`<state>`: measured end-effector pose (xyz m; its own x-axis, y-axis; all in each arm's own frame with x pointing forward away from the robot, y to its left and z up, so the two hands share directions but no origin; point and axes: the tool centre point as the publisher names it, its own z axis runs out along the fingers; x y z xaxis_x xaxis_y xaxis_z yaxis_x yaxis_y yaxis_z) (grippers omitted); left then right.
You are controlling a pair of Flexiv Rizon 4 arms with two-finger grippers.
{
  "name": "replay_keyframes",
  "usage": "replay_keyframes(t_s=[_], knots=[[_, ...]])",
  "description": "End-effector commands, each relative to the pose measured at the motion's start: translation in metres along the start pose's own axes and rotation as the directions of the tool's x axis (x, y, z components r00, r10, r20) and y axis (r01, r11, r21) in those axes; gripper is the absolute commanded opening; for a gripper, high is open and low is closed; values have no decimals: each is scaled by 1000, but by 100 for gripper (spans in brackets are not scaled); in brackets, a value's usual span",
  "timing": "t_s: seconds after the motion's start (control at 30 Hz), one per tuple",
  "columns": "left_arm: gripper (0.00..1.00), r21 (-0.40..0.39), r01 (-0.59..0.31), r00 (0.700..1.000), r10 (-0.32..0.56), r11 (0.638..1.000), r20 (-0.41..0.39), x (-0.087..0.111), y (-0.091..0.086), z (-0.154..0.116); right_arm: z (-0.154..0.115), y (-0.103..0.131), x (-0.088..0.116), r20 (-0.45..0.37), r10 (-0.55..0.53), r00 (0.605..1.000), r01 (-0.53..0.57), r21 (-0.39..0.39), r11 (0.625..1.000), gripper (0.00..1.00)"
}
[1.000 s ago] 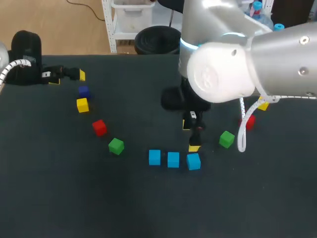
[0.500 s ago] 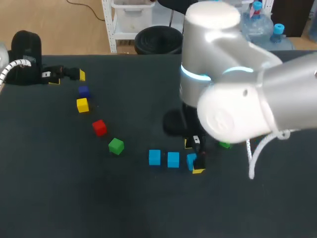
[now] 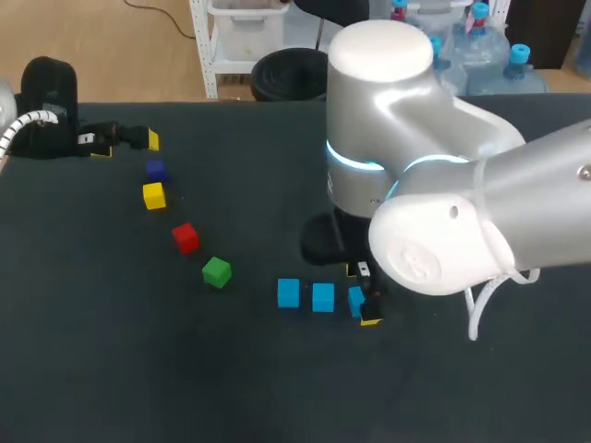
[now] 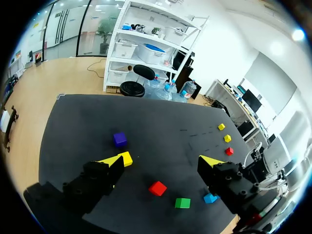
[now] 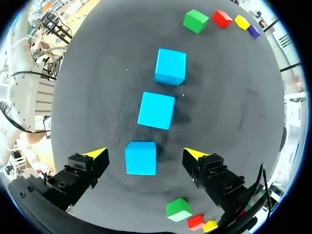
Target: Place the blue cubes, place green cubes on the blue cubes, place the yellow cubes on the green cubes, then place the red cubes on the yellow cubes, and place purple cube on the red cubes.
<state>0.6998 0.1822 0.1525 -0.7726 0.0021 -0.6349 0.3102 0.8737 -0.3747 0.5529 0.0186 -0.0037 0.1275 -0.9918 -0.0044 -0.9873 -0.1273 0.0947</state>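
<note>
Three light blue cubes lie in a row near the table's front: (image 3: pixel 288 293), (image 3: pixel 322 297) and a third (image 3: pixel 355 299), half hidden by my right gripper (image 3: pixel 366 297). In the right wrist view that third blue cube (image 5: pixel 141 157) sits between the fingers of the open right gripper (image 5: pixel 145 154), with a gap on each side. A green cube (image 3: pixel 216 271), a red cube (image 3: pixel 186 237), a yellow cube (image 3: pixel 153 196) and a purple cube (image 3: pixel 156 170) trail off to the left. My left gripper (image 3: pixel 131 138) stands open at the far left, holding nothing.
Beside my right gripper lie another green cube (image 5: pixel 178 209), a red cube (image 5: pixel 196 222) and a yellow cube (image 5: pixel 210 225). In the head view my right arm (image 3: pixel 416 185) hides them. The left wrist view shows two yellow cubes (image 4: pixel 221 126) far off.
My right arm has come forward and lowered its open gripper around the rightmost blue cube, and now covers the cubes at the right. The left arm has not moved.
</note>
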Motion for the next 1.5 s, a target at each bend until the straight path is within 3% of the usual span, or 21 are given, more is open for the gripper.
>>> replay_keyframes(t_s=[0.03, 0.13, 0.17, 0.23, 0.27, 0.3, 0.47, 0.57, 0.87, 1.0, 1.5], knots=[[100, 11, -2, 1000, 2, 1000, 6, 1, 2, 0, 3, -2, 0, -3, 4, 1000, -4, 0, 1000, 100], [100, 11, -2, 1000, 2, 1000, 6, 1, 2, 0, 4, -3, 1, -2, 14, 1000, -14, 2, 1000, 100], [100, 11, -2, 1000, 2, 1000, 6, 1, 2, 0, 4, -4, 1, 0, 15, 1000, -15, 3, 1000, 94], [100, 11, -2, 1000, 2, 1000, 6, 1, 2, 0, 4, -4, 1, 6, 15, 1000, -15, 7, 1000, 77], [100, 11, -2, 1000, 2, 1000, 6, 1, 2, 0, 4, -4, 1, 7, 15, 1000, -15, 8, 1000, 57], [100, 11, -2, 1000, 2, 1000, 6, 1, 2, 0, 4, -5, 0, 8, 15, 1000, -15, 12, 1000, 48], [100, 11, -2, 1000, 2, 1000, 6, 1, 2, 0, 4, -6, 1, 12, 16, 1000, -16, 16, 1000, 34], [100, 11, -2, 1000, 2, 1000, 6, 1, 2, 0, 3, -6, 2, 13, 17, 1000, -17, 17, 1000, 2], [100, 11, -2, 1000, 2, 1000, 6, 1, 2, 0, -4, -9, 7, 29, 47, 998, -47, 11, 999, 0], [100, 11, -2, 1000, 2, 1000, 6, 1, 2, 0, -7, -18, 12, 36, 115, 993, -114, -28, 993, 0], [100, 11, -2, 1000, 2, 1000, 6, 1, 2, 0, -33, -53, 4, 18, 105, 994, -105, -21, 994, 0]])
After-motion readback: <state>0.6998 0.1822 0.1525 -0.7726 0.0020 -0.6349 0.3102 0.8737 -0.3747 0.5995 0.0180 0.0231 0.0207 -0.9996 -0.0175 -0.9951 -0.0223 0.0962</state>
